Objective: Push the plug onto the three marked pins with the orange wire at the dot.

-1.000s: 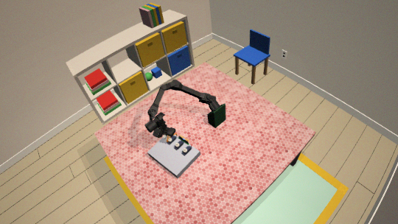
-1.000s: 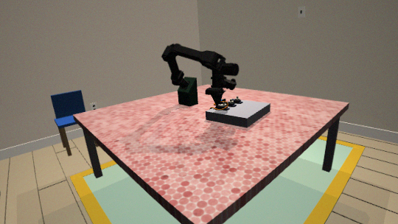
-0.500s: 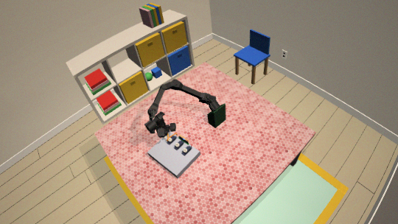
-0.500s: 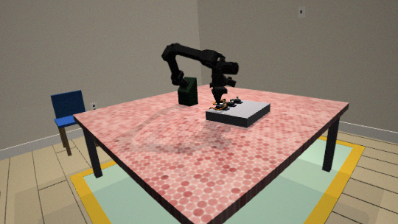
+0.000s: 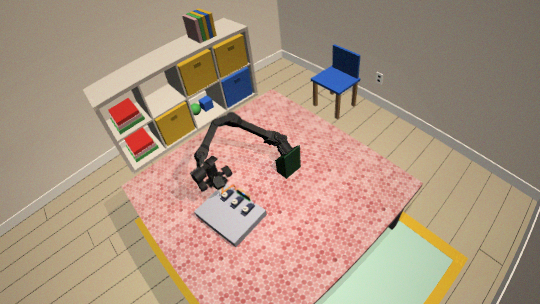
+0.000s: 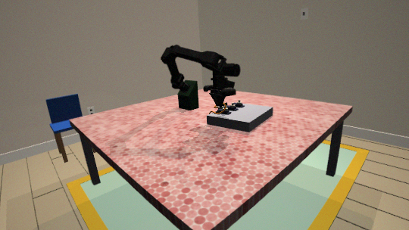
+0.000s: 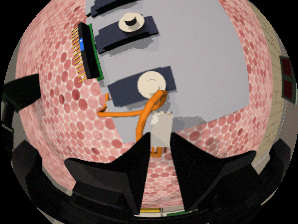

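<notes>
My gripper (image 5: 219, 185) (image 6: 220, 106) (image 7: 160, 136) is shut on the whitish flat plug (image 7: 162, 126), which sticks out past the fingertips. The orange lead (image 7: 142, 117) loops from the plug beside the nearest servo (image 7: 116, 93). The grey holder (image 5: 234, 227) (image 6: 251, 114) (image 7: 205, 65) carries this servo and others in a row. The black pin header (image 7: 90, 56) (image 5: 243, 195) is on the holder's edge, up and left of the plug in the wrist view and apart from it. Its thin metal pins (image 7: 78, 56) point left there. A blue mark shows by them; the dot and plug holes cannot be made out.
The arm's dark green base block (image 5: 288, 163) (image 6: 188, 97) (image 7: 22, 93) stands on the pink table (image 5: 320, 200) (image 6: 151, 132). The other servos (image 5: 236, 202) (image 7: 116, 41) with round white horns rise from the holder. A shelf unit (image 5: 167, 55) stands behind the table.
</notes>
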Robot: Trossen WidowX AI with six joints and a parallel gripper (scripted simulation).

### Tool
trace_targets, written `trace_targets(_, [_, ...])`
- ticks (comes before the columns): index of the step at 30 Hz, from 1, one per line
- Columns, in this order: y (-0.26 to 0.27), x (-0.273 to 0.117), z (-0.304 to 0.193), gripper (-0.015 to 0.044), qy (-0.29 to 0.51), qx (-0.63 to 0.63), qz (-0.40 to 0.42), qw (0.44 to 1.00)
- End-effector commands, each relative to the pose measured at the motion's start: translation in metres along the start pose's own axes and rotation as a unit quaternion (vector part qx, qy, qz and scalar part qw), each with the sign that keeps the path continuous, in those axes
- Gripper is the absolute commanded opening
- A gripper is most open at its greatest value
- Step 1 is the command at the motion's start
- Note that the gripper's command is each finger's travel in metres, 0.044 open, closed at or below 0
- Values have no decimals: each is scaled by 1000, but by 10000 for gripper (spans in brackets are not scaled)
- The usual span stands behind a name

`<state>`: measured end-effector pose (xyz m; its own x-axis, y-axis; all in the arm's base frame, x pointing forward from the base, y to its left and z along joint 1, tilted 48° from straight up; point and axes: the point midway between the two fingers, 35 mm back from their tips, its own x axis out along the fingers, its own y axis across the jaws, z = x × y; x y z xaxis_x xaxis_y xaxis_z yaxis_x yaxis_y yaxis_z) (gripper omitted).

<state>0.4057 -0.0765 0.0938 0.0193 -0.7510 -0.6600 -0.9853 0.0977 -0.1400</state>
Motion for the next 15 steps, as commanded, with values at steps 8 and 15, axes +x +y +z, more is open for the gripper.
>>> trace_targets(8, [0,-4,0,0,-3,-178,-2,984])
trace_targets(15, [1,-6,0,0,-3,-296,-3,955])
